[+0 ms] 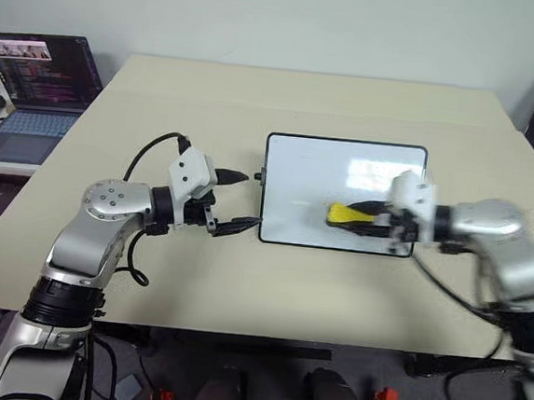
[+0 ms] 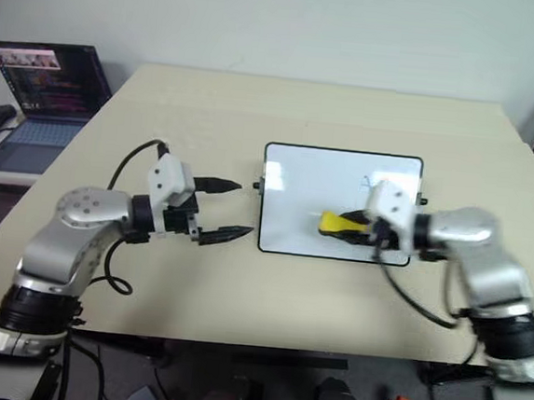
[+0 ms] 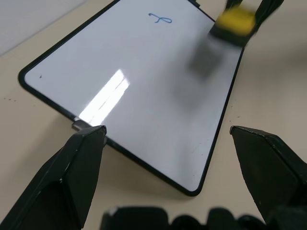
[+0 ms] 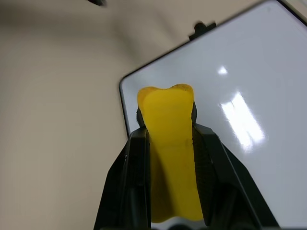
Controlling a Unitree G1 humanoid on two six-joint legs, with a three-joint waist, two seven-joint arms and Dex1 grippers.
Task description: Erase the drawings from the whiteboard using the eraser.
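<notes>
Beige table point(image 1: 334, 290), pale wall behind, open laptop point(image 1: 36, 86) off on a side desk at roughly 10 o'clock from the board.

Whiteboard point(image 1: 324, 191) stands propped at an angle mid-table, slightly toward the right arm's side. Most of its surface reads clean; one blue squiggle point(image 3: 160, 19) is left near the far right corner, also faintly visible in the right eye view.

Right claw point(image 1: 378, 219) is clamped hard on the eraser point(image 1: 348, 214), jaws pinching the yellow block on both long sides so its free end sticks out ahead of the fingers. That gives a wiping face clear of the claw. It looks lifted just above the glossy surface around the board's 5 o'clock area, with a soft shadow under it in the left wrist view, so I'd say it's between strokes rather than pressing.

Left claw point(image 1: 232, 200) is spread wide, holding nothing, parked at the board's 9 o'clock edge, one fingertip point(image 1: 251, 223) right by the frame. Likely there to brace the board against sliding; I can't tell if it actually touches.

Judgement: nearly done, last mark sits at about 1 o'clock from the eraser.
</notes>
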